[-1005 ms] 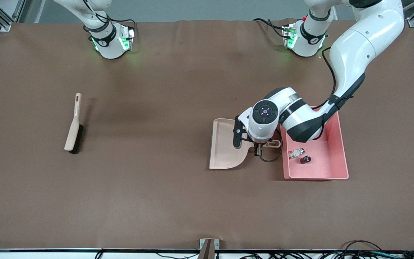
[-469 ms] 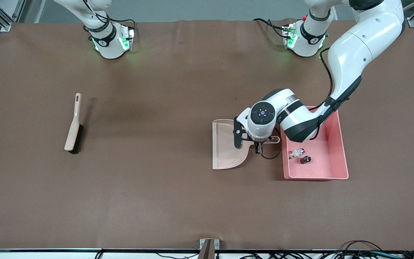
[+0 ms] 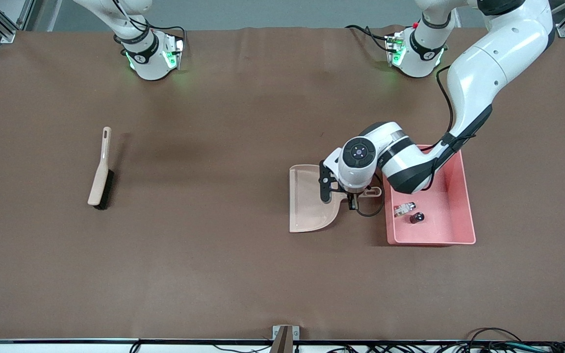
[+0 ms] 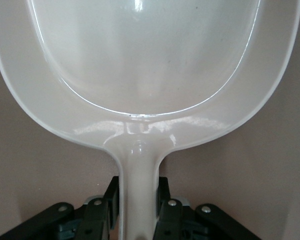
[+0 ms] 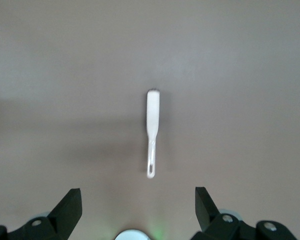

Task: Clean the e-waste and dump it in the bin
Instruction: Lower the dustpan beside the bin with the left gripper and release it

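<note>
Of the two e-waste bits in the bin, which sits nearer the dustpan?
The white-grey part with the dark end: it lies in the pink bin closer to the wall beside the dustpan. The dark block sits nearer the front camera.

My two arms are glossy white shells joined by black bands. My bases [image 3: 150, 54] glow green at the top of the front view, with black cables coiling beside them. A black cable runs down my left arm [image 3: 483, 73], and its wrist carries a round dark cap [image 3: 359, 151] with a small purple-lit centre. My left gripper [image 4: 139, 215] is matte black plastic with silver screw heads. My right gripper [image 5: 135, 210] has wide black fingers [image 5: 67, 207] and pale screws.
</note>
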